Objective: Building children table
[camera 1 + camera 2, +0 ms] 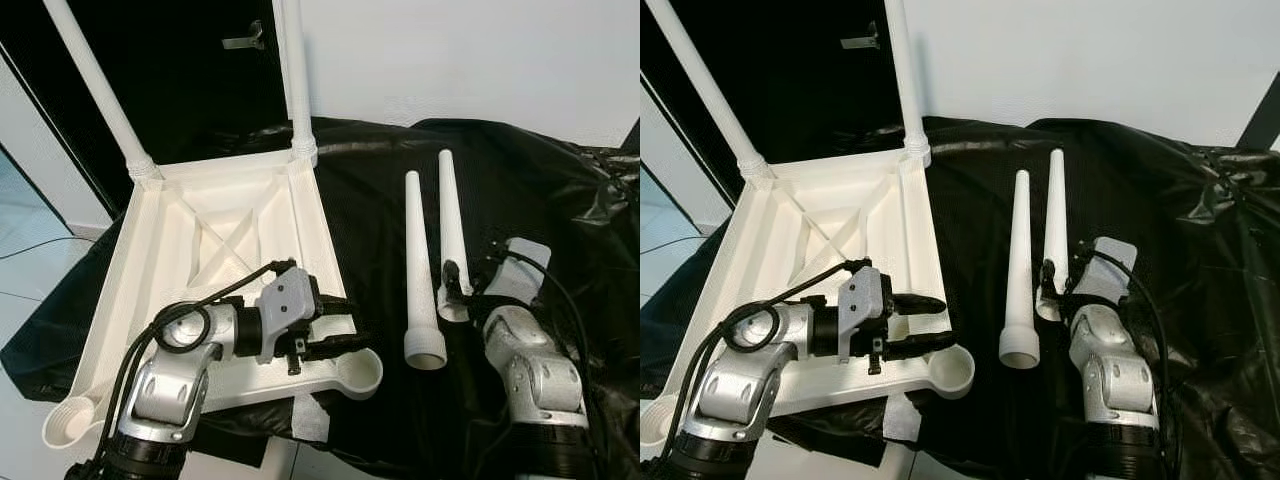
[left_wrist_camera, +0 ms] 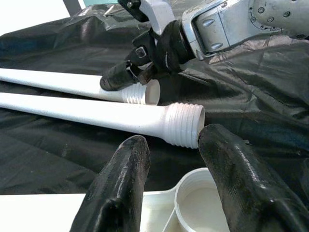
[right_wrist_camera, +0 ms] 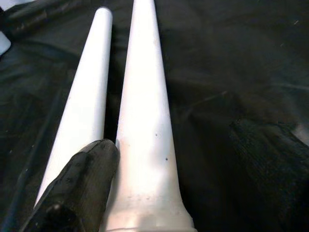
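My right gripper [image 1: 456, 287] fingers straddle, not yet clenched, the leg [image 1: 452, 232] at 3 o'clock of the tabletop [image 1: 225, 235]. Left gripper [image 1: 340, 328] released over corner socket [image 1: 357, 370]. Squeeze near threads, lift level.

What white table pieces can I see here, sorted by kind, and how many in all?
Upturned tabletop: 1
Legs already standing in the tabletop's corner sockets: 2
Loose legs lying on the black sheet: 2
Total: 5 white pieces
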Controlling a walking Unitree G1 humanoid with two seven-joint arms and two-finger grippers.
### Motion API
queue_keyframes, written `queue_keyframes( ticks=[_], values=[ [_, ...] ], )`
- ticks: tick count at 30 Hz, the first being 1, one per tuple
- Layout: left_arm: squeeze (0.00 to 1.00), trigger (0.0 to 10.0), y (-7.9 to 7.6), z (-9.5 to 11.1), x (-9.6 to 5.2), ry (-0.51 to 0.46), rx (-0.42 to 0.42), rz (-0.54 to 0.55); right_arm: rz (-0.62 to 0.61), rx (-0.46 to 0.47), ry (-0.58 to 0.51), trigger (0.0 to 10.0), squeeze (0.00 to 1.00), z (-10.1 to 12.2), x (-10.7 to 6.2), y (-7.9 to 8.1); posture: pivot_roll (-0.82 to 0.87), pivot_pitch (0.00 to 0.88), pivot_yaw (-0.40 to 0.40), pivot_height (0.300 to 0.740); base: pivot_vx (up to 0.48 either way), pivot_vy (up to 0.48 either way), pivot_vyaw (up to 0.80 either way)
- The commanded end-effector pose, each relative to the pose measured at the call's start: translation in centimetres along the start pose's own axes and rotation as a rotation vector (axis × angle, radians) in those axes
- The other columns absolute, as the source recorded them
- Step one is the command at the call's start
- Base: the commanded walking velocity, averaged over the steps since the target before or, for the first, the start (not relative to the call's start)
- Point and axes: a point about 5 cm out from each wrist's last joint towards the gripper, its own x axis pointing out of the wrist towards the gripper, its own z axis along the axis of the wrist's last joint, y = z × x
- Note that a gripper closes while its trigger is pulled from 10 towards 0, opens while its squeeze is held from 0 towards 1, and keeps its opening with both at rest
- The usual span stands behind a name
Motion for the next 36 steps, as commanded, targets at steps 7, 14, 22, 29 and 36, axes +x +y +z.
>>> queue_keyframes(
  ticks=[7,14,22,29,36],
  values=[
    [0.0,10.0,2.1,0.2,-0.8,0.021,-0.001,0.318,0.034,0.085,0.111,10.0,0.0,0.5,0.8,0.2,0.04,0.008,0.021,0.74,0.0,0.0,0.0],
    [0.0,10.0,2.3,0.2,-0.9,0.019,0.0,0.337,0.025,0.102,0.224,10.0,0.0,1.6,1.8,-2.0,0.02,0.008,0.008,0.74,0.0,0.0,0.0],
    [0.0,10.0,2.6,0.3,-0.8,0.014,0.006,0.358,0.0,0.059,0.376,10.0,0.0,2.3,3.6,-4.9,0.01,0.006,-0.003,0.74,0.0,0.0,0.0],
    [0.0,10.0,3.1,0.3,-0.8,0.015,0.014,0.371,0.08,-0.016,0.473,10.0,0.0,2.2,4.5,-4.3,0.01,0.0,-0.006,0.74,0.0,0.0,0.0],
    [0.0,10.0,3.4,0.3,-1.0,0.014,0.019,0.384,0.15,-0.096,0.543,10.0,0.0,1.7,5.0,-3.1,0.01,0.0,-0.009,0.74,0.0,0.0,0.0]
  ],
)
